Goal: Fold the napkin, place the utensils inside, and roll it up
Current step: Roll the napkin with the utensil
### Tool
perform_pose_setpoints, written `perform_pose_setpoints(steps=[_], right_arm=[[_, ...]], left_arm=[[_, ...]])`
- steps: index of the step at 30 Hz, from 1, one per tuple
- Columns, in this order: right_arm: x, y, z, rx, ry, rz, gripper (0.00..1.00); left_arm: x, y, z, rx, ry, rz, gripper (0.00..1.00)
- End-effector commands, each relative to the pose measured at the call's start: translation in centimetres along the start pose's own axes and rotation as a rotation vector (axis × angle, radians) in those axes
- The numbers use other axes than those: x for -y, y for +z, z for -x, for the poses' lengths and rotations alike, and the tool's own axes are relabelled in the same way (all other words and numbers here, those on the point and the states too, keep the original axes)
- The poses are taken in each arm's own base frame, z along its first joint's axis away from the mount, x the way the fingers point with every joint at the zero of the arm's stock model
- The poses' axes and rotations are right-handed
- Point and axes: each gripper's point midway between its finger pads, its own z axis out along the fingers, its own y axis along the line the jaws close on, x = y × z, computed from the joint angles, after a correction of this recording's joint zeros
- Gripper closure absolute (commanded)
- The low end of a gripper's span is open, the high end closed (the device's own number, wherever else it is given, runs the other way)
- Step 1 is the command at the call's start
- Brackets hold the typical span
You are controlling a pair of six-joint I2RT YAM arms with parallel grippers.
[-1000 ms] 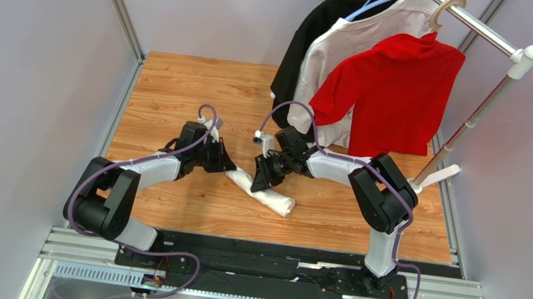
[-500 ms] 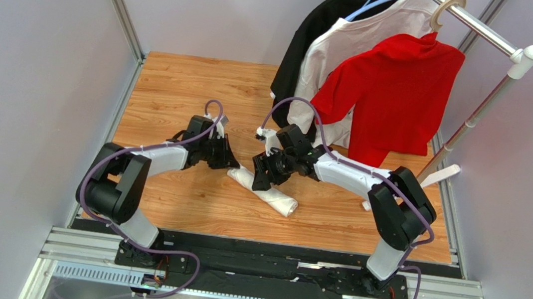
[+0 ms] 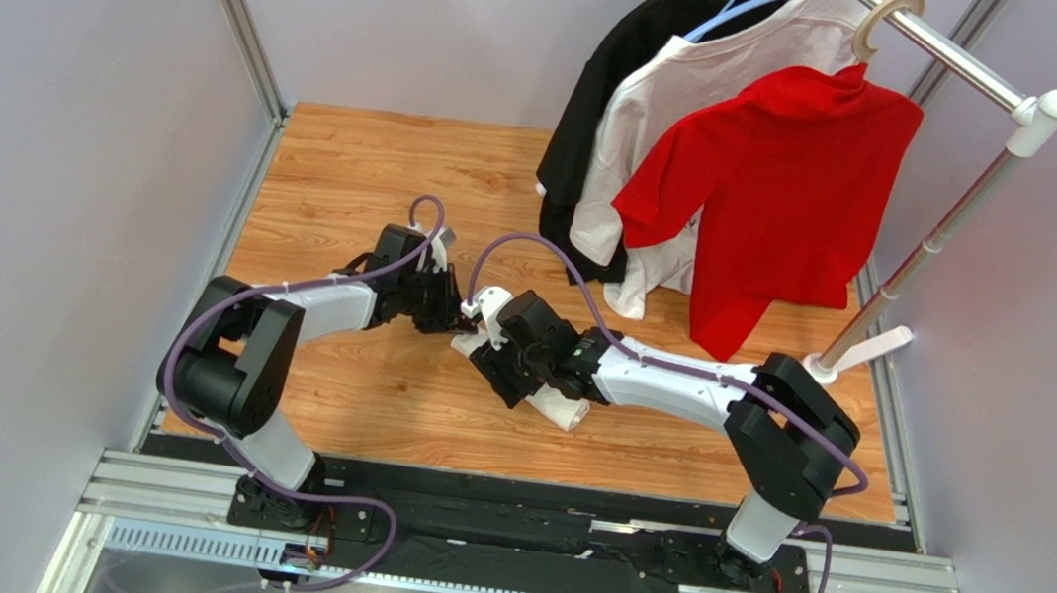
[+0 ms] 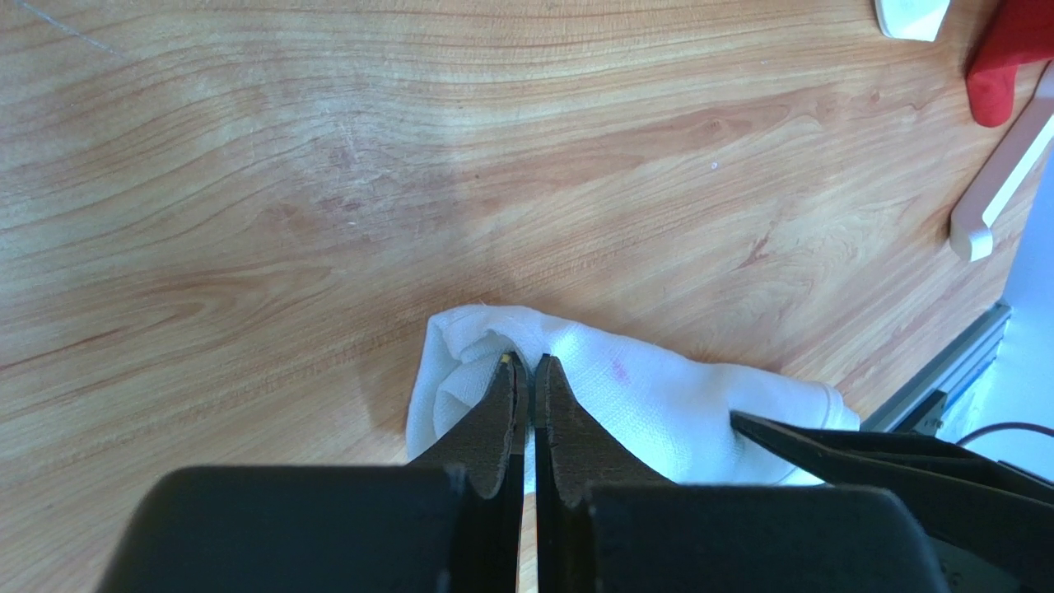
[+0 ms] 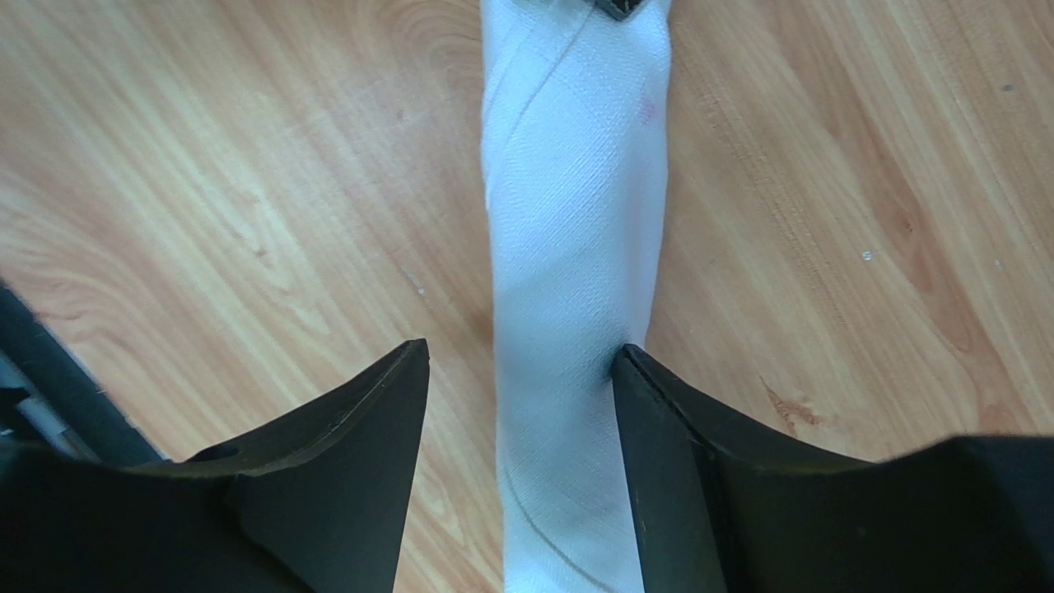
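Observation:
The napkin [image 5: 575,222] is a white roll lying on the wooden table [image 3: 354,173], and only its two ends show from above. My left gripper [image 4: 526,361] is shut, with its tips resting on the roll's bunched far end [image 4: 470,340]. I cannot tell whether cloth is pinched between them. My right gripper [image 5: 520,358] is open and straddles the middle of the roll. One of its fingers [image 5: 643,395] touches the cloth; the other stands apart. Seen from above, the left gripper [image 3: 461,325] and the right gripper [image 3: 494,355] sit close together. The utensils are hidden.
A clothes rack [image 3: 946,232] stands at the back right with a black, a white and a red shirt [image 3: 787,177] hanging over the table's far edge. Its white foot [image 3: 865,350] rests on the table near my right arm. Grey walls close in both sides.
My right gripper has opened and turned almost in place at the roll, its arm stretching out. The left gripper stayed shut at the roll's end.

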Motion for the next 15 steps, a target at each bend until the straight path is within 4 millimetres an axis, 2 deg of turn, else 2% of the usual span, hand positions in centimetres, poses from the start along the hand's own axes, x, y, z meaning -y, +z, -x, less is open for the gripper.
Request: perform_pose_setpoints(steps=[1,6,11,13,15], right_arm=[[1.6,1.4,0.0,0.0,-0.052,-0.087,0.4],[1.8,2.5,-1.6,-0.056,-0.045,-0.102,0.44],[2.1,3.1,-2.1,-0.087,-0.008,-0.105,0.57],[2.0,3.2,-2.2,-0.096,0.037,-0.078,0.61],[1.8,3.5,-2.6,-0.111,0.085,-0.037,0.64]], left_arm=[[-0.5,0.2,0.2,-0.025,0.012,0.033,1.0],[-0.3,0.4,0.4,-0.03,0.01,0.024,1.0],[0.3,0.3,0.9,-0.02,0.019,0.007,1.0],[0.5,0.0,1.2,-0.012,0.015,0.004,0.96],[1.4,-0.7,1.8,-0.005,0.015,-0.008,0.86]])
